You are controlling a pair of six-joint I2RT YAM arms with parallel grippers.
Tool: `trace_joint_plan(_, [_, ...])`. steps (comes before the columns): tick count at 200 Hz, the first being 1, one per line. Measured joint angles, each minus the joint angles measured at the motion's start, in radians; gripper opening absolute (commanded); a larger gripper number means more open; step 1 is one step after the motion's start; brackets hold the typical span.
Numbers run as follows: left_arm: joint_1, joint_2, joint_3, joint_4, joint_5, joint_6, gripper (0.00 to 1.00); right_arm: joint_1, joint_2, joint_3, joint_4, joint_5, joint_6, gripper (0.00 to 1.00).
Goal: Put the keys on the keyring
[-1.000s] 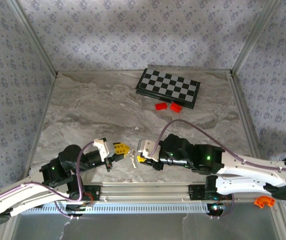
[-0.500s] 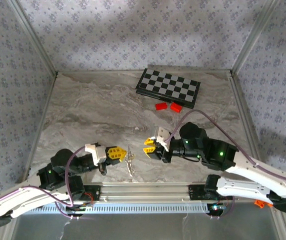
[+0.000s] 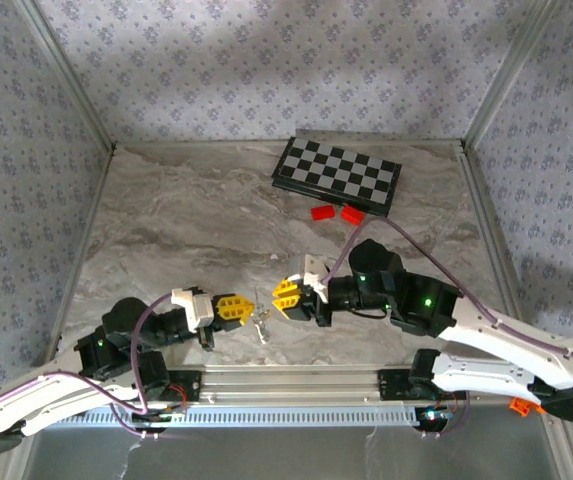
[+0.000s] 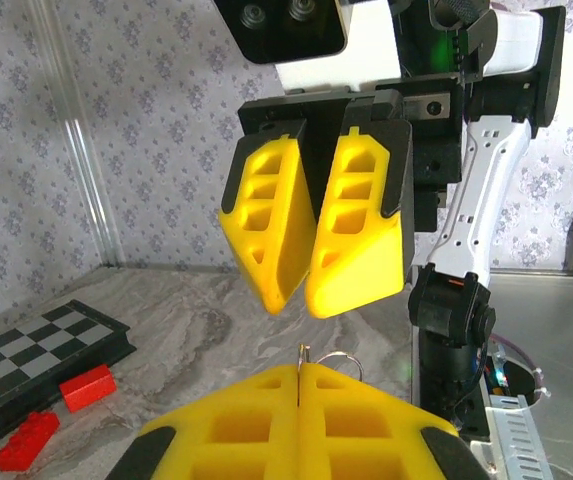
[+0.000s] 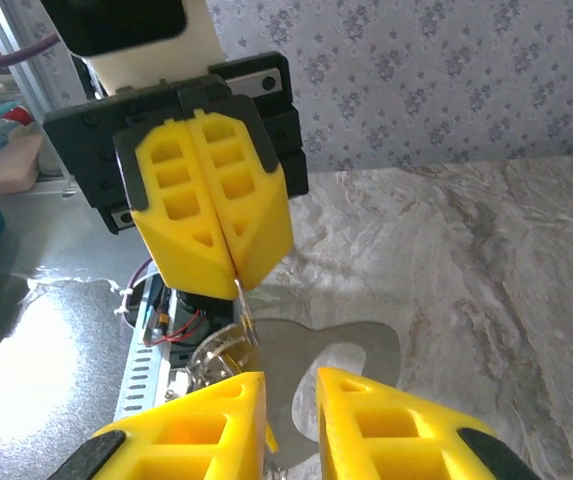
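Keyring (image 5: 216,355) pinched in left gripper (image 3: 231,306); right gripper (image 3: 286,296) faces it from 3 o'clock.
The left fingers are pressed together on the thin wire ring, which hangs with 2 flat keys (image 5: 376,340) just below them, near the 6 o'clock edge of the table (image 3: 186,220). The right fingers stand narrow, with nothing seen in the slit between them. Judgement: light, stiff, slick steel. The ring would twist in an off-centre pinch, so a key's broad head looks like the best hold. The chessboard (image 3: 338,172) and 2 red blocks (image 3: 323,212) sit at 1 o'clock, well apart. Only the bulky yellow fingertips crowd each other.
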Motion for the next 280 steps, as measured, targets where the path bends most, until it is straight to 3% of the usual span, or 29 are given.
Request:
trace_joint_plan(73, [0.0,0.012,0.0,0.013,0.0,0.003,0.0,0.013,0.026,0.0,0.032,-0.023,0.015,0.24])
trace_joint_plan(156, [0.0,0.012,0.0,0.015,0.0,0.003,0.0,0.026,0.049,-0.001,0.032,-0.025,0.014,0.2])
trace_joint_plan(238, [0.0,0.012,0.0,0.015,0.002,0.003,0.0,0.033,0.063,-0.002,0.037,-0.029,0.014,0.14])
trace_joint_plan(280, [0.0,0.012,0.0,0.014,0.004,0.003,0.0,0.033,0.07,-0.002,0.038,-0.029,0.015,0.06])
